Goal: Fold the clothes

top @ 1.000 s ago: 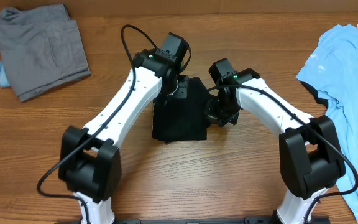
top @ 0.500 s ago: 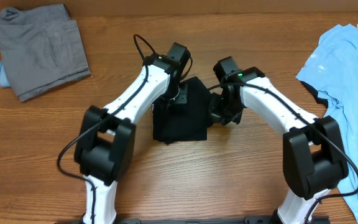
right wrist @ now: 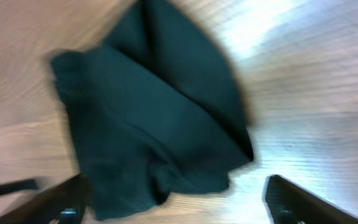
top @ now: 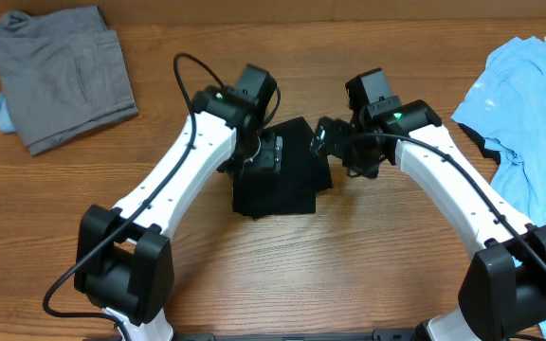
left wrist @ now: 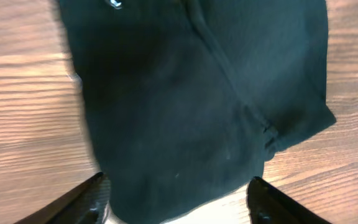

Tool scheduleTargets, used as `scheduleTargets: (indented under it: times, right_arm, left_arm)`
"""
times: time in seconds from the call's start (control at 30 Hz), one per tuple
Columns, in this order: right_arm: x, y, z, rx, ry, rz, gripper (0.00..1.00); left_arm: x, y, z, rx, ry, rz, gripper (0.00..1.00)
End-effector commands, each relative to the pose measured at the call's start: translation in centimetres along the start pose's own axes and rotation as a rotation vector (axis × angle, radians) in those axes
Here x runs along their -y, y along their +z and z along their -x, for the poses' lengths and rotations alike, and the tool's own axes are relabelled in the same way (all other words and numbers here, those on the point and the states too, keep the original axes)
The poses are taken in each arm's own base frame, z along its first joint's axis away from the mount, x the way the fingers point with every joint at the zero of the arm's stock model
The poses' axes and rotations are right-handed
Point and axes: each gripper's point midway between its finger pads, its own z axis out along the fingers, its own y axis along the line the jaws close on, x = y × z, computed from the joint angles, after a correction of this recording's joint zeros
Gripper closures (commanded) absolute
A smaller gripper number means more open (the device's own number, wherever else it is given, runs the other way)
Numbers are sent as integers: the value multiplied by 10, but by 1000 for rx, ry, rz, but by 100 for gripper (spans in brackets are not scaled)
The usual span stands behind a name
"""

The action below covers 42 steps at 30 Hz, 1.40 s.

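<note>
A black garment (top: 278, 178) lies folded into a rough square on the wooden table between my two arms. My left gripper (top: 262, 152) hovers over its upper left part. In the left wrist view the dark cloth (left wrist: 191, 93) fills the frame, and the left gripper (left wrist: 179, 208) is open, its fingers (left wrist: 82, 202) wide apart astride the cloth's near edge. My right gripper (top: 335, 142) sits at the garment's upper right corner. In the right wrist view it (right wrist: 179, 205) is open, its fingers (right wrist: 303, 202) spread, and the cloth (right wrist: 154, 124) lies loose below it.
A folded grey garment (top: 60, 71) lies at the back left, on top of a light blue piece (top: 1, 114). An unfolded light blue T-shirt (top: 529, 123) with white print hangs over the right edge of the table (top: 349, 265).
Both grippers have opened and let go of the black garment. The right gripper has risen and moved toward the back, off the cloth's edge. The left arm has swung slightly to the left.
</note>
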Motion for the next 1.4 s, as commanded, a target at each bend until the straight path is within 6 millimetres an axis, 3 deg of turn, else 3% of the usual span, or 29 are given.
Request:
scheduleTargets:
  times: [0.0, 0.1, 0.2, 0.37, 0.43, 0.5, 0.6, 0.77, 0.87, 0.9, 1.0, 1.13, 1.27, 1.3, 1.33, 1.37]
  right_arm:
    - [-31, -7, 11, 33, -100, 144, 35]
    - [-49, -7, 26, 87, -138, 218, 65]
    - [-54, -1, 39, 117, -93, 247, 87]
    - [-63, 29, 38, 34, -108, 341, 94]
    - [-66, 47, 32, -26, -112, 383, 96]
    - [-66, 73, 24, -105, -107, 428, 96]
    - [-68, 88, 12, -175, -108, 472, 96]
    - [-56, 111, 4, -216, -81, 431, 96]
    - [-31, 131, 8, -184, -47, 309, 96]
    - [-14, 139, 11, -169, -23, 236, 96]
    - [16, 150, 17, -146, 16, 121, 96]
    - [32, 141, 23, -136, 53, 71, 96]
    - [28, 78, 51, -41, 84, 111, 96]
    - [23, 54, 59, 0, 81, 133, 96]
    - [14, 20, 63, 49, 69, 161, 94]
    - [12, 8, 63, 63, 66, 168, 89]
  left_arm:
    - [4, 32, -24, -90, -20, -63, 35]
    - [-2, 43, -33, -112, -25, -55, 45]
    - [-8, 50, -43, -140, -69, -35, 61]
    - [-11, 61, -48, -140, -98, -34, 86]
    - [-14, 64, -52, -151, -120, -27, 91]
    - [-16, 67, -56, -158, -128, -23, 91]
    - [-18, 70, -59, -166, -138, -14, 91]
    - [-21, 77, -62, -162, -144, -14, 88]
    - [-20, 77, -57, -144, -141, -18, 82]
    - [-22, 78, -56, -136, -141, -10, 74]
    - [-37, 77, -47, -94, -149, 53, 65]
    - [-41, 66, -31, -60, -149, 32, 67]
    - [-26, 15, -3, 44, -91, -14, 60]
    - [-21, -2, 4, 81, -76, -31, 53]
    - [-16, -21, 11, 122, -57, -48, 32]
    - [-14, -28, 14, 139, -55, -56, 24]
